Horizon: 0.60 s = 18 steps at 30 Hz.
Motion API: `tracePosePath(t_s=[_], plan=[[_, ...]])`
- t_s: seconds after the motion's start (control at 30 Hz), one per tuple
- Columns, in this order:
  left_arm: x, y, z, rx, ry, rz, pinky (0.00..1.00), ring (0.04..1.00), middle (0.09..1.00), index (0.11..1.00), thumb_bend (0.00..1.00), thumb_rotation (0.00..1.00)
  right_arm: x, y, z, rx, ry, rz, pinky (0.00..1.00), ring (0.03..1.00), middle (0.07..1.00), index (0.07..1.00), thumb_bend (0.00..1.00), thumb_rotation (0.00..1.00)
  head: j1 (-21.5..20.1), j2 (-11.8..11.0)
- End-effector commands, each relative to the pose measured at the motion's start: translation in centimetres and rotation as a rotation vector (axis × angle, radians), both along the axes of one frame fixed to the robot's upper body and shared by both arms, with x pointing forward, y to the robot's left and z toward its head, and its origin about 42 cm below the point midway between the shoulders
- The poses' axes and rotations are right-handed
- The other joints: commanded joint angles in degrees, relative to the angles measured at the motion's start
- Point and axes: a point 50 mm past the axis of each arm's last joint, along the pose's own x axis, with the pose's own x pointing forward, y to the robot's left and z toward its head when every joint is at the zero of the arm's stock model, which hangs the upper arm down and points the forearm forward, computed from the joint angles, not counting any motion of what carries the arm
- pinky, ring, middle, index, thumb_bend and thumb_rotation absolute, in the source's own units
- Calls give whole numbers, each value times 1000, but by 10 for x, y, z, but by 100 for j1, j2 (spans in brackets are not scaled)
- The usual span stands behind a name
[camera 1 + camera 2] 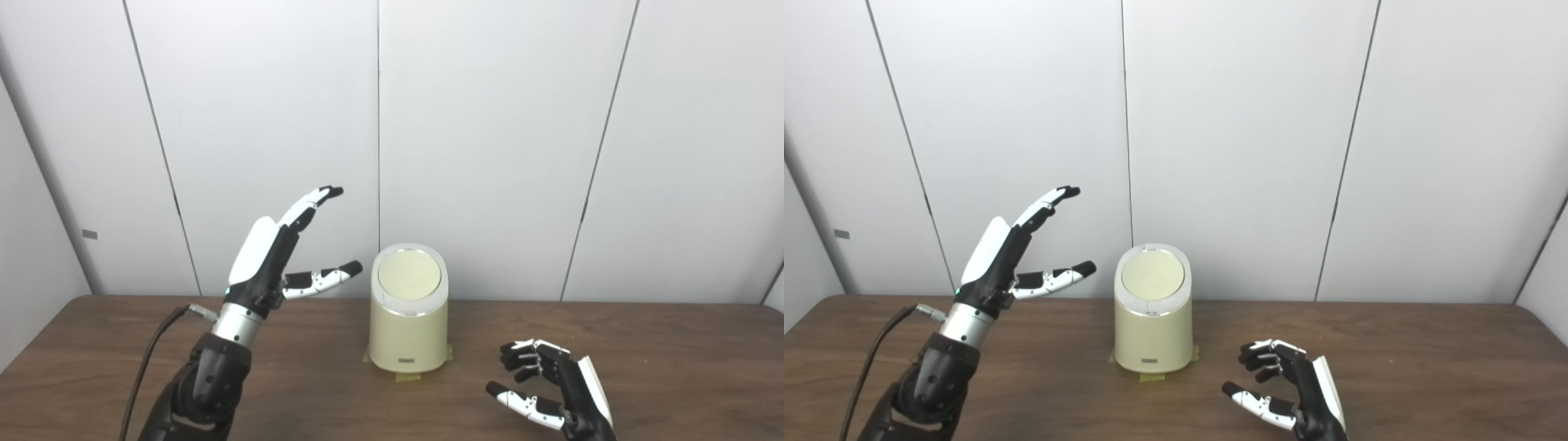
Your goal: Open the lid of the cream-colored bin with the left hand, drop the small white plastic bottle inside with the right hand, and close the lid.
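Bin shut, both hands empty

Bin [408, 327] stands in the middle of the brown bench [674, 361], close to the white wall [490, 122]. It is cream colored and sits on bits of tape [407, 376]. Its round lid [409, 275] is down. The left robot hand [278, 254] is up in the air beside the bin, not touching it, spread wide and holding nothing. The right robot hand [554, 386] is low over the bench, to the right of the bin, with its fingers curled a little, apart and empty. No bottle shows in either view.
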Motion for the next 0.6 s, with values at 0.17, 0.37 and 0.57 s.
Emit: tracePosePath(t_s=[0.17,0.37,0.57], plan=[[-21,18,-11,-292,111,-19,650,791,840,911,791,428,18,-10,38,-35,-118,15,502,594,713,498,492,174,18,23],[-36,25,-35,-350,188,-17,609,774,831,894,830,402,30,-15,46,-59,-155,24,539,616,749,781,531,561,17,71],[-45,24,-48,-418,274,-61,694,813,851,902,799,392,39,-17,62,-32,-130,49,578,685,809,834,593,627,143,330]])
